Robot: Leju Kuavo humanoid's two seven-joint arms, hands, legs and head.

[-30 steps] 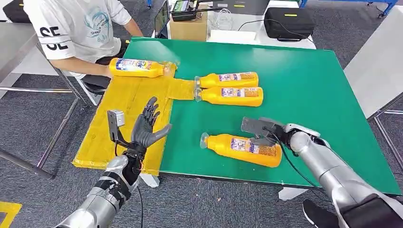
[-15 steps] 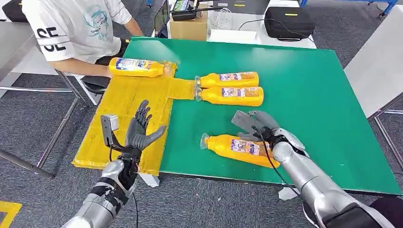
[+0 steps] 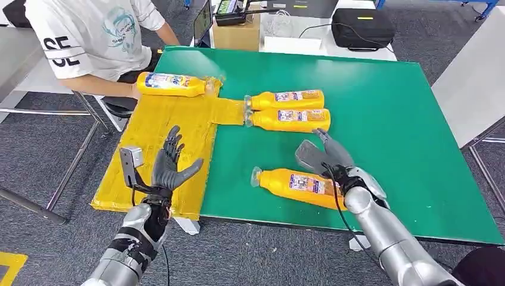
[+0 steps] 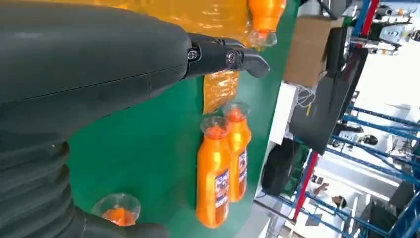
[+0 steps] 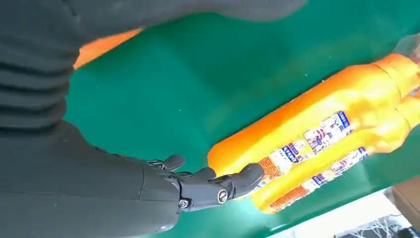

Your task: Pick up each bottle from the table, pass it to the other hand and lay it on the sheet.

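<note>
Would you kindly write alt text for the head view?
The right hand hovers open over the near bottle on the green table; the left hand is open above the yellow sheet, which holds one bottle.

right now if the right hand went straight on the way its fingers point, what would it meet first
Probably the pair of bottles lying side by side: the right hand points at them across bare green table, though its height above the table is unclear.

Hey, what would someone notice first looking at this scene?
Four orange plastic bottles lying flat: one near the green table's front edge beneath the open right hand, a touching pair mid-table, and one on the yellow sheet. The open left hand is raised over that sheet.
</note>
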